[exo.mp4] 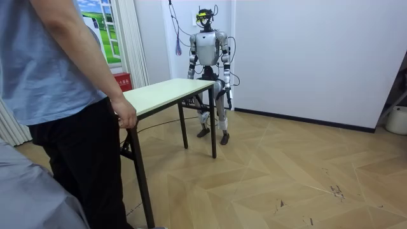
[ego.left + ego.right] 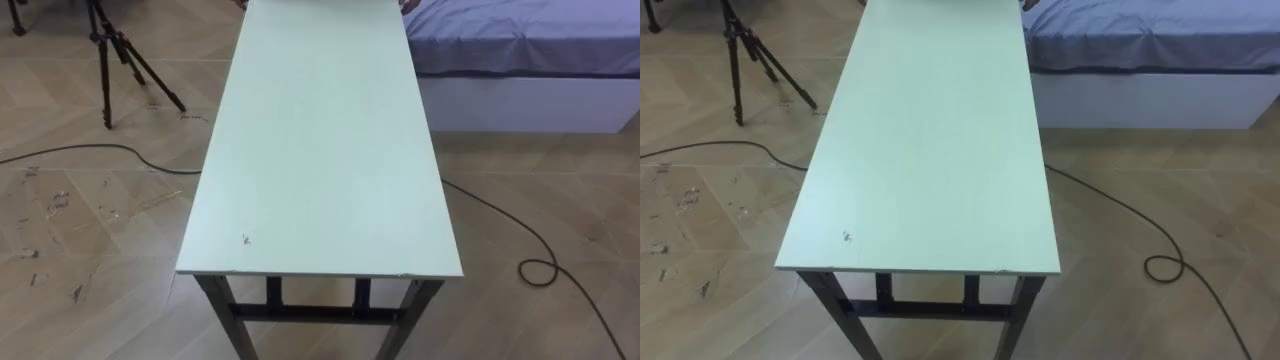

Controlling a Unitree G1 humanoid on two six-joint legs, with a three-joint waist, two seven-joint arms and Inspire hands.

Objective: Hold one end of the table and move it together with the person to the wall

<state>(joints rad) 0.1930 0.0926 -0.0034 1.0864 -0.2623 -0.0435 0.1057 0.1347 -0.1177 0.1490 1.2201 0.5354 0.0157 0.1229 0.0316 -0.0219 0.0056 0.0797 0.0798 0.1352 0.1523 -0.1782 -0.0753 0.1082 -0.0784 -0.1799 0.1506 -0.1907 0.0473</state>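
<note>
Table (image 2: 320,150): long, pale green top, dark legs, all feet on the wood floor (image 2: 80,200). The eye views look along it from one short end, and that near edge is bare, with the leg frame showing under it. To the left of the table a black tripod (image 2: 120,55) stands apart from it. To the right is a bed (image 2: 520,40) with a bluish cover, close by the far half of the top. A dark cable (image 2: 530,255) loops over the floor to the right of the table. In the room view, the robot stands upright at the far short end of the table, just behind it, with a white wall (image 1: 305,57) at its back. Both arms are down by its body, the left hand (image 1: 227,94) on the room view's right and the right hand (image 1: 193,77) near the level of the table edge. At this range I cannot tell whether either hand is open, closed or holding the table. A person (image 1: 57,76) stands at the opposite end in the foreground. The person's hand (image 1: 124,116) is curled over that end's corner.
</note>
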